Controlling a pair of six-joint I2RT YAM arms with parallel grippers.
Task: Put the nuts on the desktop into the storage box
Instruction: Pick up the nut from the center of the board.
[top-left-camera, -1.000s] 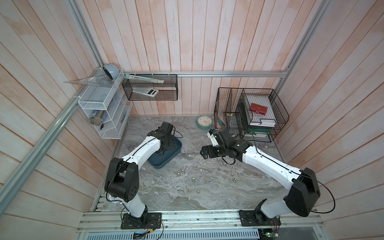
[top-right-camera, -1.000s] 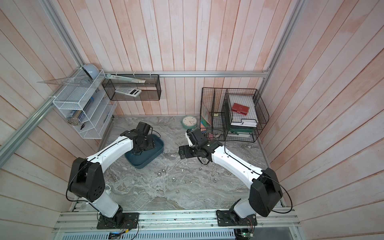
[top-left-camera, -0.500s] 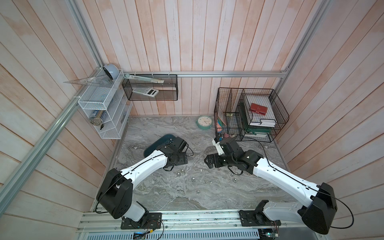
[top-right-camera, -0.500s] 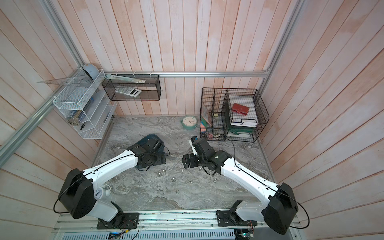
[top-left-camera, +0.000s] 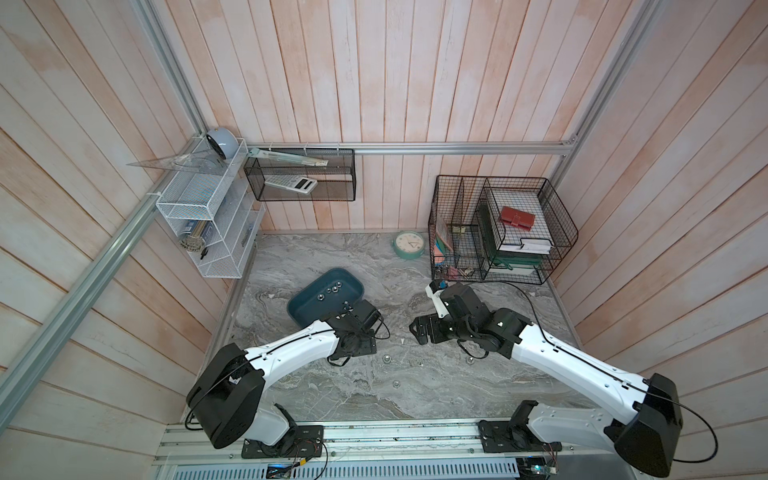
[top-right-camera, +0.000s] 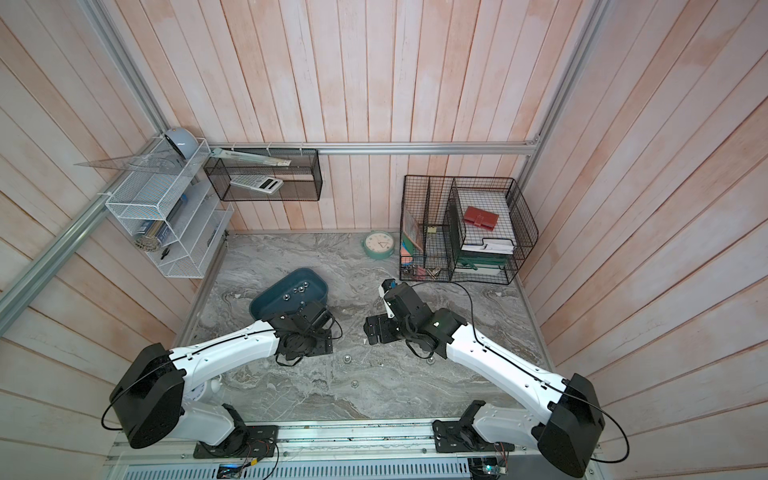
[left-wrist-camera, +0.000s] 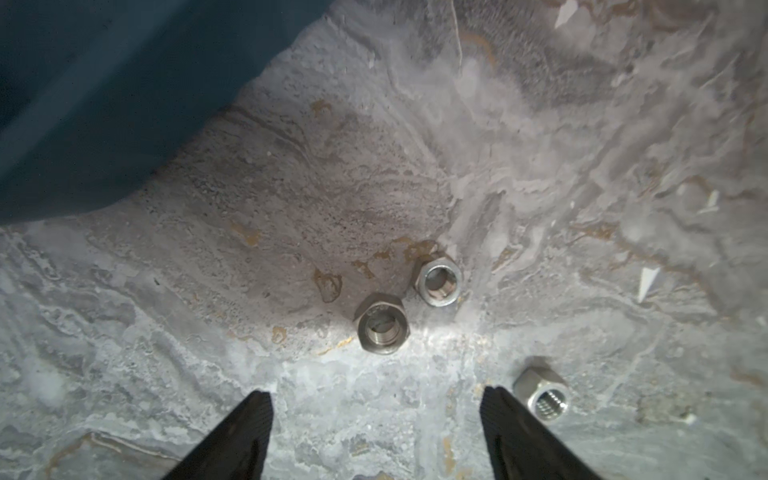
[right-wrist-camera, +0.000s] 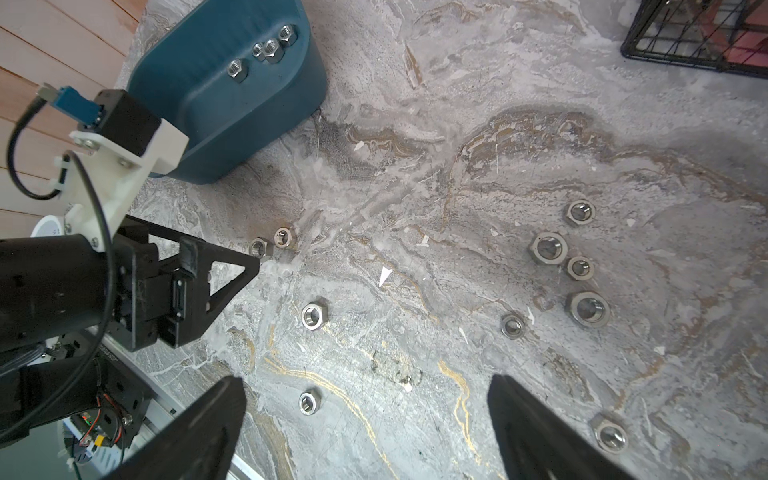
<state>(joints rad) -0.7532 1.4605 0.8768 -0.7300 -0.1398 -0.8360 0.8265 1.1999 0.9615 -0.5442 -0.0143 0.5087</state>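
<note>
Four hex nuts (right-wrist-camera: 236, 68) in storage box (right-wrist-camera: 249, 124); at least ten wait on desk (right-wrist-camera: 415, 166). My left tool (left-wrist-camera: 374, 392), jaws apart, empty, hovers near nut pair (left-wrist-camera: 382, 324); right tool (right-wrist-camera: 365, 378) spread wide, empty.

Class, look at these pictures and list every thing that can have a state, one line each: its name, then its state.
storage box: upright, uncovered, partly filled
boxed nuts: four, resting inside the storage box
loose nuts: scattered on the desktop, none gripped
left gripper: open, empty
right gripper: open, empty
</note>
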